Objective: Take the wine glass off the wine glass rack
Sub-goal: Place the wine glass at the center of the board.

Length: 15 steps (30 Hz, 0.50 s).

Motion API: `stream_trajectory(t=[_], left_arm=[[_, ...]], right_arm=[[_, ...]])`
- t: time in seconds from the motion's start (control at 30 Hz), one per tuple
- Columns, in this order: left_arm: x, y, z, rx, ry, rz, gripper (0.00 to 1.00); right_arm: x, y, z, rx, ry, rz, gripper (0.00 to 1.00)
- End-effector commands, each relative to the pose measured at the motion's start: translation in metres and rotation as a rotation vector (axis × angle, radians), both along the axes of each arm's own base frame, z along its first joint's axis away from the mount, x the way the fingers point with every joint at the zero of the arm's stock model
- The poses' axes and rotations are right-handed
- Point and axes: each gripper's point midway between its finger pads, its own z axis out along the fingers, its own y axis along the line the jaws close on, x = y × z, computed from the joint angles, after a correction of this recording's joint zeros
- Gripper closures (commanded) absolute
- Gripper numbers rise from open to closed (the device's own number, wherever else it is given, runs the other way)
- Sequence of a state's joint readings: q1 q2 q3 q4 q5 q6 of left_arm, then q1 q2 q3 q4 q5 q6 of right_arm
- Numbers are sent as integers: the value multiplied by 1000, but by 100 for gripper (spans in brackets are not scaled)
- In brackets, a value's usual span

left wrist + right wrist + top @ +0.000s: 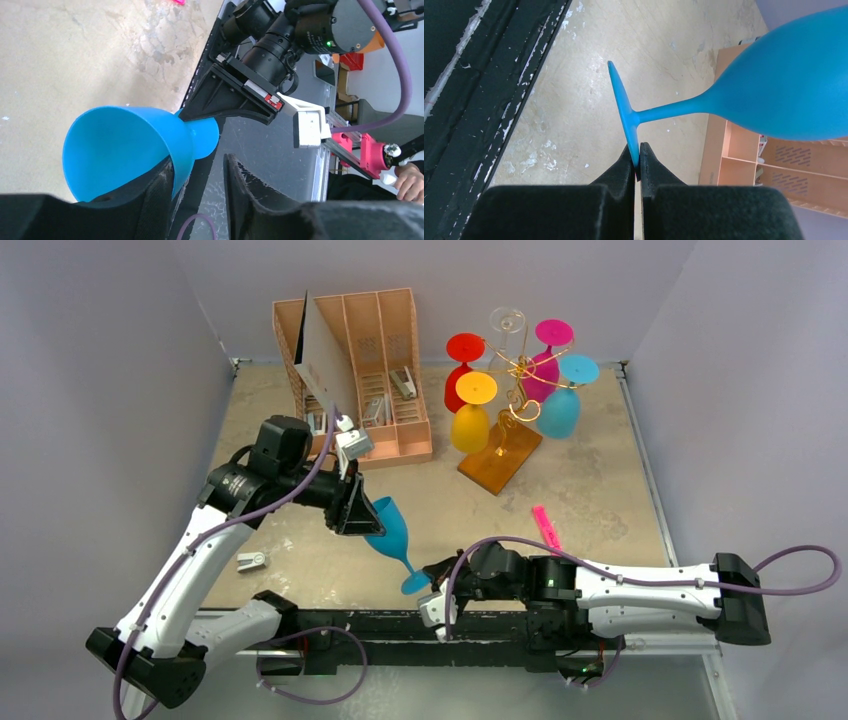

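Top external view is showing the wine glass (395, 535) hanging in the air between the two arms, over the near part of the table (600, 490) and well apart from the rack (497, 462). Its long axis is running from the foot (414, 583), low and right, up-left to the bowl (386, 520), whose mouth is pointing at the left gripper (368, 515). The right gripper (430, 585) is sitting at the foot, so each arm is meeting one end.

Left wrist view is showing the left jaws standing apart around the bowl's rim. The inner finger (159, 200) is lying inside the mouth, while the outer finger (245, 195) is keeping clear of the wall. That is reading as open, not clamping.

Right wrist view is showing the right jaws nearly closed, pinching the foot's edge. The stem is reaching away rightward and slightly up, and the glass is tilting steeply, bowl well above the foot. The right arm is probably carrying it alone, and the coming move is the left jaws closing on the bowl's rim.
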<state>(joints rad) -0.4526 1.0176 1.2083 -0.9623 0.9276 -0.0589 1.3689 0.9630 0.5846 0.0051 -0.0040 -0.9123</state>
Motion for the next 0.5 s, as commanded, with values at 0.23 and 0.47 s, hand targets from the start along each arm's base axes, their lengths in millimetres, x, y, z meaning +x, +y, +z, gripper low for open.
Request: stream_trajectory(t=[0.23, 0.47], left_arm=[[-21, -6, 10, -95, 39, -133, 100], [-26, -4, 7, -103, 39, -142, 100]], right_arm=[[6, 3, 12, 19, -26, -23, 100], [16, 5, 17, 11, -69, -54, 100]])
